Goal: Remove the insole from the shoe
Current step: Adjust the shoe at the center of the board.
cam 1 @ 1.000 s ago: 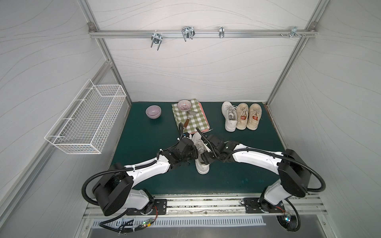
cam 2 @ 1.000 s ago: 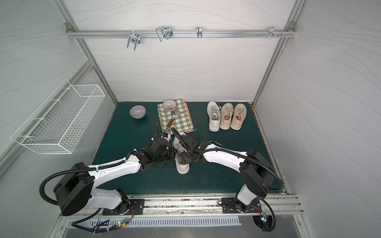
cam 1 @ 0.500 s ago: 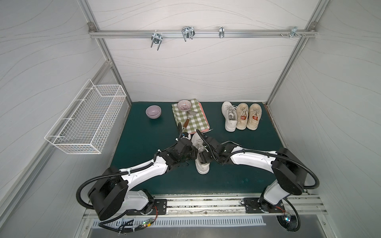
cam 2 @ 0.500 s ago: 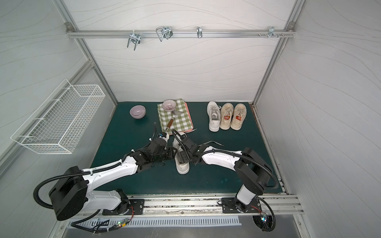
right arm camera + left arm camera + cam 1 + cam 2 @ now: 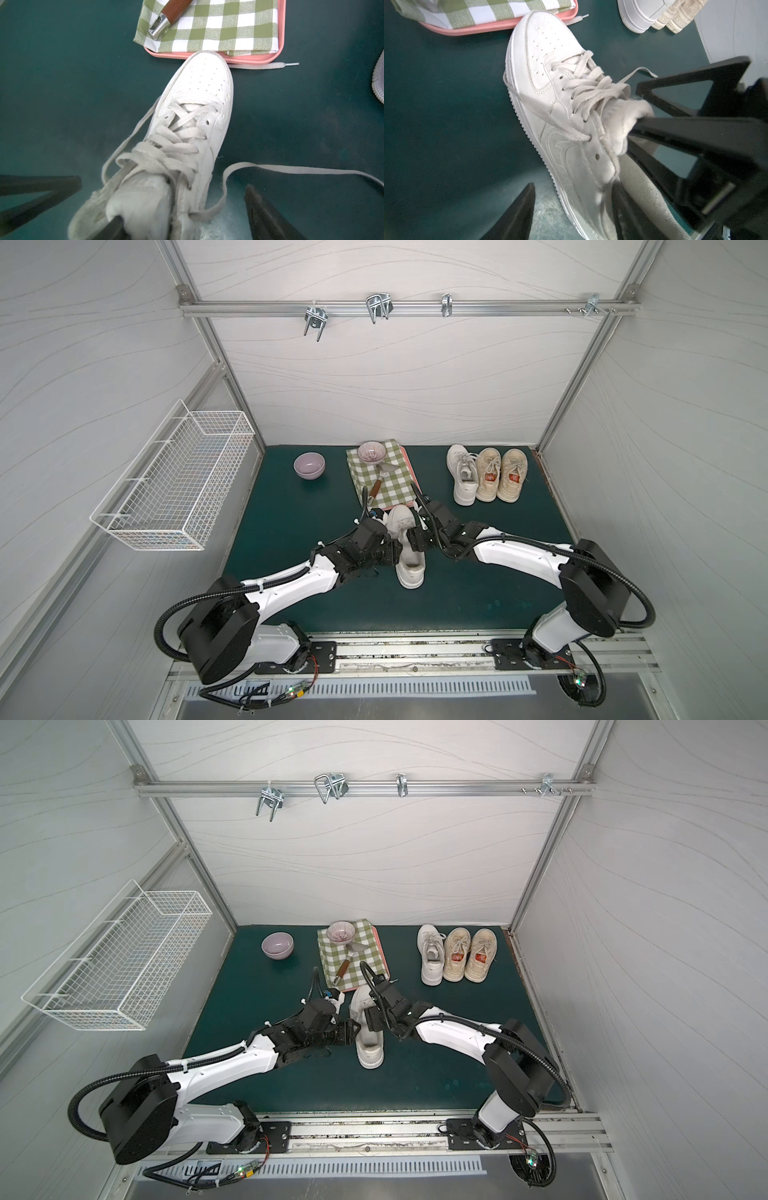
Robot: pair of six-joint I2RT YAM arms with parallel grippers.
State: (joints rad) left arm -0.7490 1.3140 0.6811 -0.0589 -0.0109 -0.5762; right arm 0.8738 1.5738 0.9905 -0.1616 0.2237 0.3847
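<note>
Barely started: my left gripper (image 5: 572, 193) and right gripper (image 5: 164, 187) both gape wide, holding nothing, with the shoe (image 5: 409, 568) between them and its insole not yet out.

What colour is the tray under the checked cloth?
The tray is salmon pink. Its rim shows best in the right wrist view.

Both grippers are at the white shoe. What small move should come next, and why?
Probably close the right gripper on the shoe's side wall to steady it. Its open jaws straddle that wall: one finger by the tongue, one outside over the mat. The left gripper, also open, sits at the other side; what looks like the insole shows in the opening.
</note>
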